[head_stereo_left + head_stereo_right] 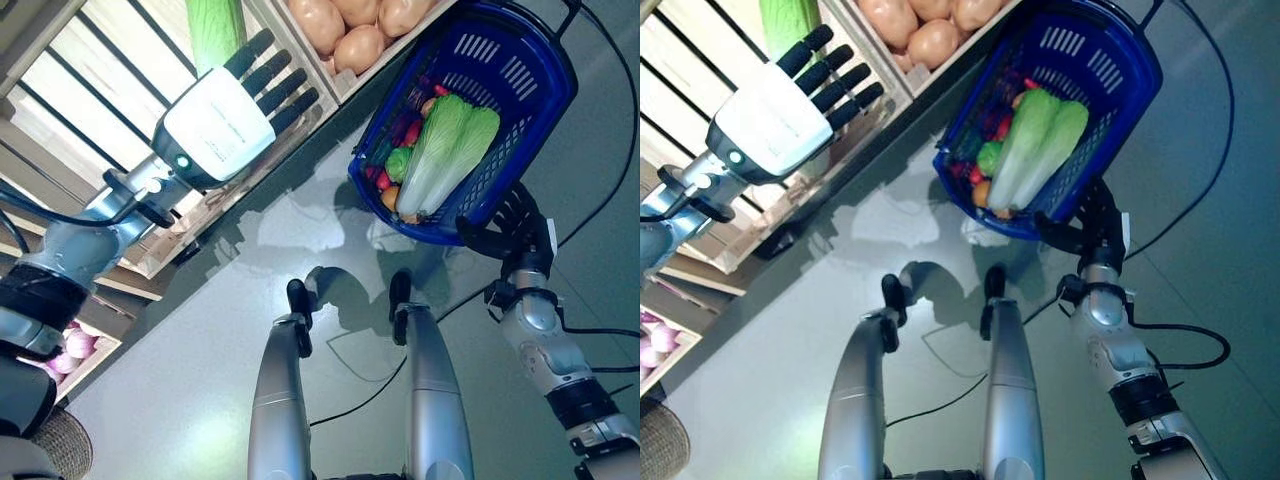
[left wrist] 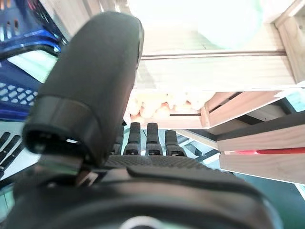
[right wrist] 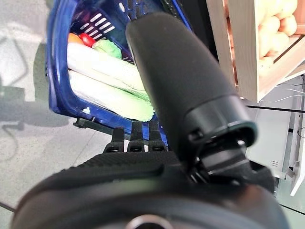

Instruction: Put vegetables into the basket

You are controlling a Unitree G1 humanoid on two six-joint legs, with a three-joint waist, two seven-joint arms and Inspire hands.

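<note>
— Start at the left hand (image 1: 222, 122). What are its fingers (image 1: 268, 72) doing?

— They are straight and side by side, holding nothing, stretched toward the wooden crate shelf (image 1: 120, 150). Their tips lie just short of a pale green cabbage (image 1: 214, 28) in one compartment; the top edge cuts that cabbage off, and in the wrist view it is only a washed-out glare.

— And next to it?

— A compartment of potatoes (image 1: 350, 25), also cropped at the top. Lower down, at the left edge, some purple onions (image 1: 68, 350) peek out of another crate, mostly hidden behind the arm.

— The right hand (image 1: 510, 228)?

— Open at the rim of the blue basket (image 1: 520, 75), holding it up beside the shelf. Its fingers are spread at the near edge, so I see more than the knuckles.

— What's in the basket?

— Two long napa cabbages (image 1: 445, 150) lying side by side on top. Beneath them are small things: something green (image 1: 399, 163), red bits, an orange one. They are too buried to name.
</note>
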